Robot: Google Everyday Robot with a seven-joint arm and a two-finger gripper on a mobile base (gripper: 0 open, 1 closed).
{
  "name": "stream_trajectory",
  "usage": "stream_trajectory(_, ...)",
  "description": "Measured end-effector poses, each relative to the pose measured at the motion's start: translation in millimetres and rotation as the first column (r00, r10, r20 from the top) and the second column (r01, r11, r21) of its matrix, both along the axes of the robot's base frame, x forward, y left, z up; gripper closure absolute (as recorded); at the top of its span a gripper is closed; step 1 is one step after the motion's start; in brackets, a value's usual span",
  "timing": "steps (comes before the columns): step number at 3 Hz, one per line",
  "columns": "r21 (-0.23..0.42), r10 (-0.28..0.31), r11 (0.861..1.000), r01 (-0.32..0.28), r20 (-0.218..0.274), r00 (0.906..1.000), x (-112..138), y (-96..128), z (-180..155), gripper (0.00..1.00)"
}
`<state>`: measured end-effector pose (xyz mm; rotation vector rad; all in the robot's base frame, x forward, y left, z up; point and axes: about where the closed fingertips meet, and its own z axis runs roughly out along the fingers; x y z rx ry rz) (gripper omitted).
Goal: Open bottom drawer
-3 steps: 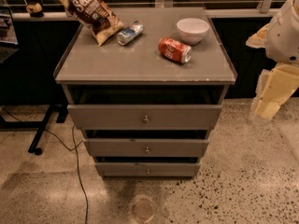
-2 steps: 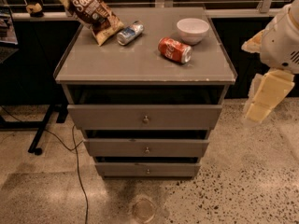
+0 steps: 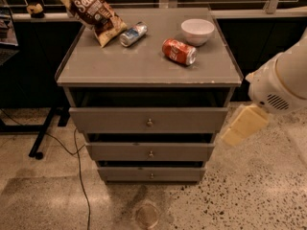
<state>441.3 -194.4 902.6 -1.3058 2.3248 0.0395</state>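
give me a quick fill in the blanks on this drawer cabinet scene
1. The gripper hovers at the picture's ___ side, apart from the cabinet.
2. The bottom drawer is the narrowest of ___ drawers.
3. The red can lies on its ___.
4. The bowl is ___.
Missing: right, three, side, white.

Cabinet top [image 3: 144, 68]: grey, flat, carried four things.
Chip bag [image 3: 91, 11]: brown, at the rear left corner.
Silver-blue can [image 3: 133, 34]: on its side, just beside the bag.
Red can [image 3: 179, 51]: on its side, right of centre.
White bowl [image 3: 197, 31]: upright, rear right, near the red can.
Gripper [image 3: 242, 126]: off the top, right of the cabinet, apart from it.
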Motion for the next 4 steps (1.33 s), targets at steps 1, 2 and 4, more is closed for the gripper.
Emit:
stream_trajectory(1, 0.044, -0.131, 0.990, 0.131, -0.001, 0.9913, 4.1, 6.0, -41.3, 0.00)
stream_trajectory(2, 0.073, -0.180, 0.981, 0.182, -0.033, 0.9832, 10.2, 10.5, -73.7, 0.00)
stream_trajectory(4, 0.106, -0.157, 0.982, 0.160, -0.035, 0.9870, 7.7, 12.0, -72.7, 0.00)
